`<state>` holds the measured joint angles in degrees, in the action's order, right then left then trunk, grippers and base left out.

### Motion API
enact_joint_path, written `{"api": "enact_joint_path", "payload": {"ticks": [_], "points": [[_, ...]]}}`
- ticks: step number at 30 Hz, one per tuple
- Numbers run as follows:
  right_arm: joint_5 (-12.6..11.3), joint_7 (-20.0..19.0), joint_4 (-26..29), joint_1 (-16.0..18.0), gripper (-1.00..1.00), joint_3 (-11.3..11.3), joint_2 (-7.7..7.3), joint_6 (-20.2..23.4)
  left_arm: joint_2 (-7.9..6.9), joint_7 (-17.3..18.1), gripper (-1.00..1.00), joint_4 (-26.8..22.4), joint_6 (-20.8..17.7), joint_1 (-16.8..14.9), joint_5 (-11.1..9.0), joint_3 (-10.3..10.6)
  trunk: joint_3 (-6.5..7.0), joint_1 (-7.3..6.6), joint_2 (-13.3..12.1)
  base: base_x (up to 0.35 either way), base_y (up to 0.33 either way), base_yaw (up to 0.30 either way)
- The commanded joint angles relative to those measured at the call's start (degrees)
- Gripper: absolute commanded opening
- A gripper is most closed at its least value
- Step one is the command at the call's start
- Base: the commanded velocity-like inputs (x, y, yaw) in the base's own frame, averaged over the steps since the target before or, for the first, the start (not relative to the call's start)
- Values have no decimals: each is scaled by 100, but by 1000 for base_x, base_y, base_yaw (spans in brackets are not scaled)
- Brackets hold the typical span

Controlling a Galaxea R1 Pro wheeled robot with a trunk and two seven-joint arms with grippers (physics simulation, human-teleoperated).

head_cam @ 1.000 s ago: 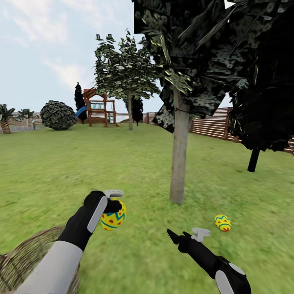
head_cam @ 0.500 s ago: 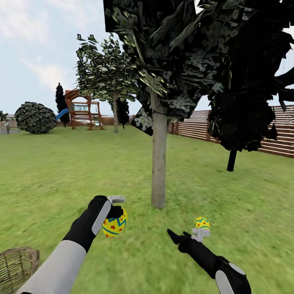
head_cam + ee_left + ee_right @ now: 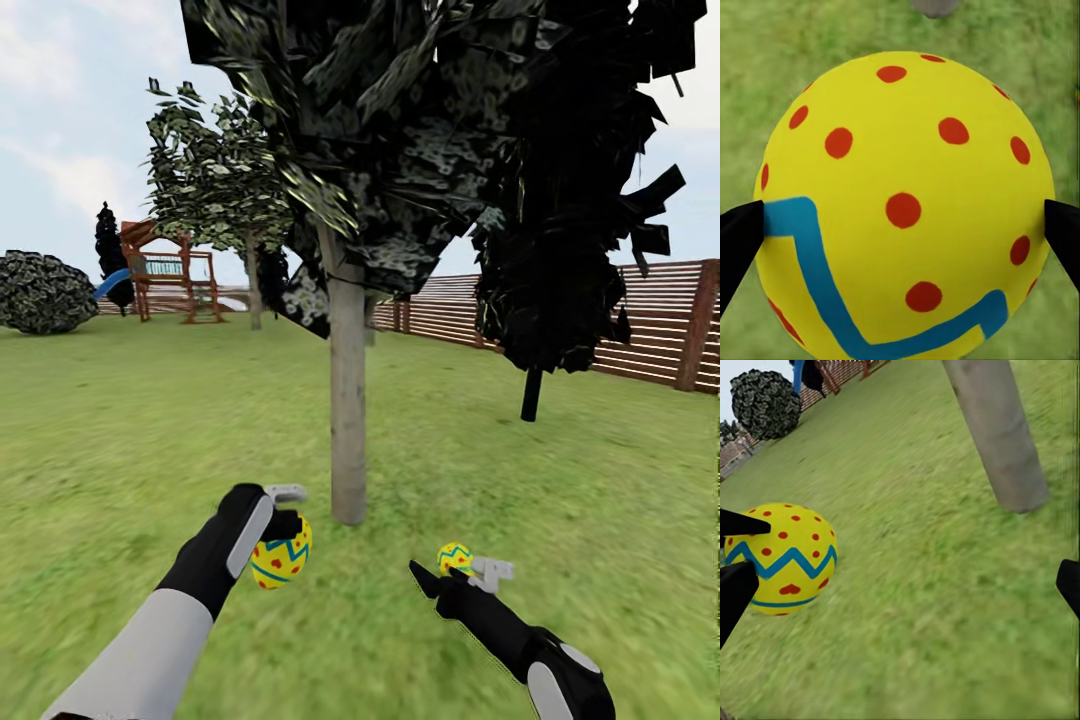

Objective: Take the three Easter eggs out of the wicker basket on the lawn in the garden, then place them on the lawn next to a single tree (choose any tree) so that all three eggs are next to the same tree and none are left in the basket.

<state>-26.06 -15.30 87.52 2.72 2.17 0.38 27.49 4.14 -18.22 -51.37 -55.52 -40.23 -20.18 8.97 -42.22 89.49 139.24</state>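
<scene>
Over the last second our view swings right: the basket slides out of frame and the pale grey straight tree trunk (image 3: 348, 400) shifts toward centre, so we judge we are lining up on the drop spot. Our left end effector (image 3: 283, 512), forearm raised and angled inward, clamps a yellow red-dotted Easter egg with blue zigzag (image 3: 280, 560). Our right end effector (image 3: 470, 575) reaches low, spread wide and empty; just beyond its tips a second patterned yellow egg (image 3: 454, 556) lies on the mottled green lawn (image 3: 150, 420), near the trunk.
</scene>
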Motion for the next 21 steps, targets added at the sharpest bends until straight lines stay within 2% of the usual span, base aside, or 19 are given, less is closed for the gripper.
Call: {"api": "enact_joint_path", "payload": {"ticks": [1, 7, 21], "points": [[-30, -4, 2, 2, 100, -6, 4, 35, 2, -59, -100, 56, 13, -13, -61, 8, -5, 1, 3, 225, -245, -102], [-38, -7, 2, 2, 100, -2, 4, 30, 30, -59, -100, 281, 104, -35, -64, 8, 16, 1, 3, 228, -242, -125], [-39, -8, 4, 5, 100, 6, 6, 28, 43, -67, -100, 311, 171, -38, -56, 8, 103, 1, 3, 228, -240, -102]]}}
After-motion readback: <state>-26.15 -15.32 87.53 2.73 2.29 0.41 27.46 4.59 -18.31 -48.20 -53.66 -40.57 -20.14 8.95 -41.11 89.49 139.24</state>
